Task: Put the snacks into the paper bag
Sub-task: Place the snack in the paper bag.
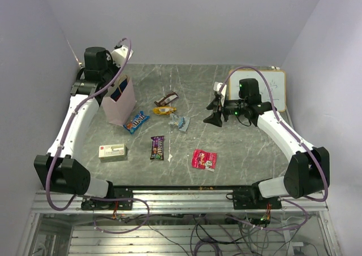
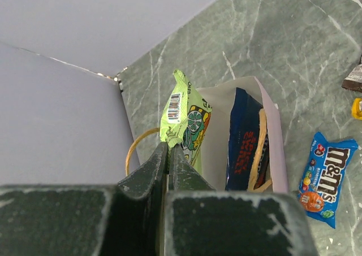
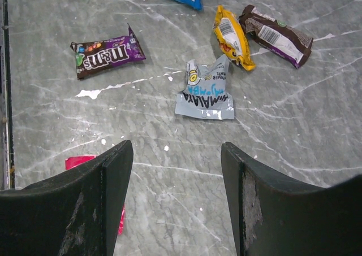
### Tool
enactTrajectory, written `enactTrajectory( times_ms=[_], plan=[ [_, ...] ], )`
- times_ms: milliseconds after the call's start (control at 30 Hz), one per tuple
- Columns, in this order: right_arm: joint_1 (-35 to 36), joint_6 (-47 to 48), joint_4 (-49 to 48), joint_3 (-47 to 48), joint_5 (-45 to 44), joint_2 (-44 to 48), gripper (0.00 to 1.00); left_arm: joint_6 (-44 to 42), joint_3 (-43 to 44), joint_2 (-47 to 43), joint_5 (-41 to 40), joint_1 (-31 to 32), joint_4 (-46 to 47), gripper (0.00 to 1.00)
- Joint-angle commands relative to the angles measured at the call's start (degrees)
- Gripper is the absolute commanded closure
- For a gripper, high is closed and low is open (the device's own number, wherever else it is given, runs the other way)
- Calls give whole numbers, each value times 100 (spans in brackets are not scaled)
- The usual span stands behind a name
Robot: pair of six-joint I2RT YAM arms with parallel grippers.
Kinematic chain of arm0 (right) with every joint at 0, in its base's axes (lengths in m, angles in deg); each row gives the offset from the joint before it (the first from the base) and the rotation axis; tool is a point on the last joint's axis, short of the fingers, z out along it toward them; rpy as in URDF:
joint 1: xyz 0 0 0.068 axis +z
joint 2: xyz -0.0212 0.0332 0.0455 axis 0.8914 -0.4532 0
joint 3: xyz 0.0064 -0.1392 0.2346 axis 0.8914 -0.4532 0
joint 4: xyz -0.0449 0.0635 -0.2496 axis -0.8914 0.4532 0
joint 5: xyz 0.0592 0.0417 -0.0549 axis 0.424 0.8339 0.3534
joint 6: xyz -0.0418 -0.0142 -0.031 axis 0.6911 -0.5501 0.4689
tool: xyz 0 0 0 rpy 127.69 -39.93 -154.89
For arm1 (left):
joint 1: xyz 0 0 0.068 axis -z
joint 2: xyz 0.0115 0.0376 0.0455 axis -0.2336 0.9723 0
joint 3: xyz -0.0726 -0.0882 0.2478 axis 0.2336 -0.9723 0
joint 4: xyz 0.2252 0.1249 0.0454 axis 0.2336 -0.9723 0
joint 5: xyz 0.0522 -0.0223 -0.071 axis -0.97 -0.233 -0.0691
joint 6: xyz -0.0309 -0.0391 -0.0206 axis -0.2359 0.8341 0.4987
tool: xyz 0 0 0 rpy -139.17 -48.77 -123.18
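Fingers of the left gripper (image 2: 168, 147) pinch 1 lime-green snack (image 2: 184, 117) by its end. Its long axis hangs into the open mouth of the paper bag (image 2: 275, 137), beside a dark blue packet (image 2: 242, 137) lying inside. Opposite, the right gripper (image 3: 175, 174) hovers spread and empty, with a silver-blue packet (image 3: 205, 93) just ahead on the table (image 3: 294, 154).
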Motion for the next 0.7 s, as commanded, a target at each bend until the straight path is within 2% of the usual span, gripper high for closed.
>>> enactTrajectory(
  times_ms=[0, 400, 667],
  plan=[
    [-32, 43, -54, -61, -6, -67, 37, 103, -15, 127, 539, -218, 163, 93],
    [-32, 78, -23, -53, -4, -123, 36, 269, -173, 446, 1076, -496, 67, 93],
    [-37, 87, -6, -53, -6, -155, 36, 261, -326, 620, 1008, -497, 36, 93]
  ],
)
